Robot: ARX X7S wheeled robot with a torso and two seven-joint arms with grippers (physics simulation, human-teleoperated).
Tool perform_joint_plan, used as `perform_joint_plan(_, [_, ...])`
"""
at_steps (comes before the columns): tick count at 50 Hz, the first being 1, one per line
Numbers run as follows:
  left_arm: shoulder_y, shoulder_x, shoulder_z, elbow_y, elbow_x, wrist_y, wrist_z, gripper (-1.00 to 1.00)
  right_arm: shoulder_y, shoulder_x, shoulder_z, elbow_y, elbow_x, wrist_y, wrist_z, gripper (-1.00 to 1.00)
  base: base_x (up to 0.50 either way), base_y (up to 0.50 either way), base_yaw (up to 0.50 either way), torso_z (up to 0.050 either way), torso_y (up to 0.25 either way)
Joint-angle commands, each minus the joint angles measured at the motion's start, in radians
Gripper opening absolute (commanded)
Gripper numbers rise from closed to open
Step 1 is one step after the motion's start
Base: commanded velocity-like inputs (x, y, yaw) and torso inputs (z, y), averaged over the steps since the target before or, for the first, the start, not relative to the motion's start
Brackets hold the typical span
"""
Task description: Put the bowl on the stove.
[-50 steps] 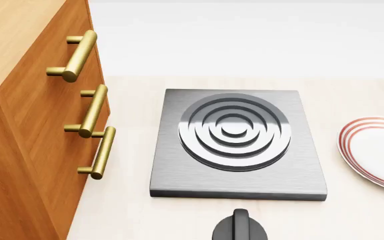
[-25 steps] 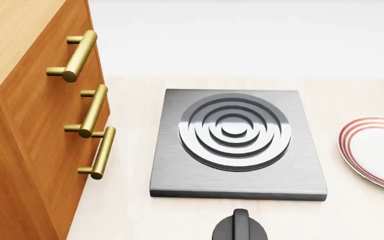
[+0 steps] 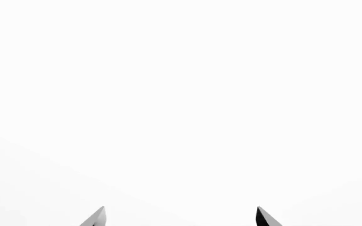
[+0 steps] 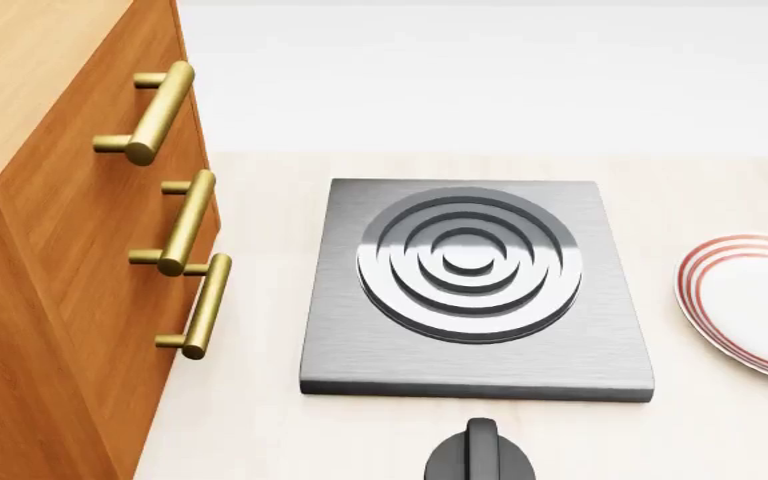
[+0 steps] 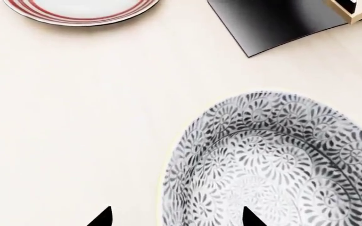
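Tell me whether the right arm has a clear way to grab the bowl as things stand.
Probably yes: the right gripper is open right at the bowl, one fingertip over its inside, and nothing lies between them.

Simulated kitchen: stove (image 4: 475, 288) on pale counter (image 4: 264, 420), wooden drawers (image 4: 77, 230), brass handles (image 4: 157, 112), plate (image 4: 754, 305).

Counter (image 4: 264, 430): stove (image 4: 478, 290), plate (image 4: 755, 305), bowl (image 5: 275, 165).

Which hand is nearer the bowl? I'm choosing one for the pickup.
Right. The right hand hangs open just above the bowl, one fingertip over its inside. The left hand faces only blank white.
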State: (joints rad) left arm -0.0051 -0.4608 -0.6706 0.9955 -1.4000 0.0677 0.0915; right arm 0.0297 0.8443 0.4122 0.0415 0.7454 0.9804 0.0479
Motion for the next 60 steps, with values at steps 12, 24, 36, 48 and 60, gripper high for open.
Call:
perform_joint_plan(12, [0.008,0.017,-0.014,-0.002,0.028,0.007,0.020,1.00,-0.074,-0.031,0.043,-0.045,-0.027,-0.047,-0.016,-1.00,0.00,0.00,0.00,0.000,0.000])
perform_joint_plan(24, [0.008,0.018,-0.010,-0.007,0.029,0.011,0.021,1.00,-0.157,-0.021,0.139,-0.105,-0.002,-0.039,-0.019,-1.00,0.00,0.00,0.00,0.000,0.000])
perform_joint_plan(36, [0.011,0.020,-0.005,-0.010,0.029,0.014,0.024,1.00,-0.210,0.080,0.296,-0.270,0.084,0.025,-0.074,-1.00,0.00,0.00,0.00,0.000,0.000])
perform_joint_plan(48, [0.013,0.021,0.000,-0.011,0.030,0.017,0.026,1.00,-0.093,0.218,0.277,-0.365,0.193,0.061,-0.114,-1.00,0.00,0.00,0.00,0.000,0.000])
perform_joint_plan(60, [0.015,0.021,0.004,-0.011,0.033,0.021,0.028,1.00,0.486,0.350,-0.271,-0.308,0.271,0.053,-0.112,-1.00,0.00,0.00,0.00,0.000,0.000])
